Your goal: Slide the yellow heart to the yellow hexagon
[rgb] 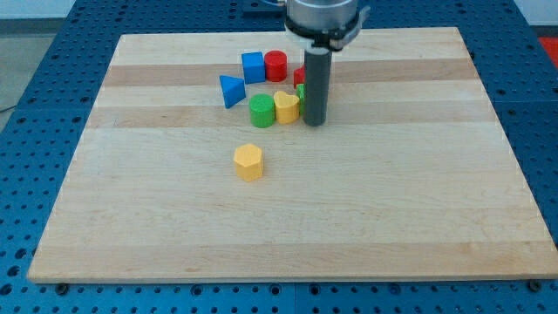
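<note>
While my tip (315, 121) sits on the counter (392, 192), the yellow heart (286, 106) is just clear of it on the view's left. No fingers on this rig, just the rod, so nothing opens or closes. Left of the heart, touching, a green cylinder (261, 111). Toward the view's bottom from the heart, well apart, the yellow hexagon (248, 161). Behind the rod, red and green blocks are mostly hidden; I cannot tell their shapes.
</note>
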You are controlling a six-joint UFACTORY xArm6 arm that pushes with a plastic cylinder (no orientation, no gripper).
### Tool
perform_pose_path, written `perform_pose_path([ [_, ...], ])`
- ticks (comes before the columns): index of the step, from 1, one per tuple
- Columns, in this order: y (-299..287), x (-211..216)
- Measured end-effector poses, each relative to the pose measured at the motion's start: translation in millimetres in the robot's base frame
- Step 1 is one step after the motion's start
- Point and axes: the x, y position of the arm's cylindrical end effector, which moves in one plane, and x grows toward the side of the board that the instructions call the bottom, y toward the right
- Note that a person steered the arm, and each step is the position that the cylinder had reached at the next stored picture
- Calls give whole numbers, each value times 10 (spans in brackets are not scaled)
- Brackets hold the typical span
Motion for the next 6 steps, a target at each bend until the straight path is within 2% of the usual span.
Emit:
perform_pose_path([
  [1, -271, -150],
  [2, -721, -63],
  [4, -771, -377],
  [6, -793, 322],
])
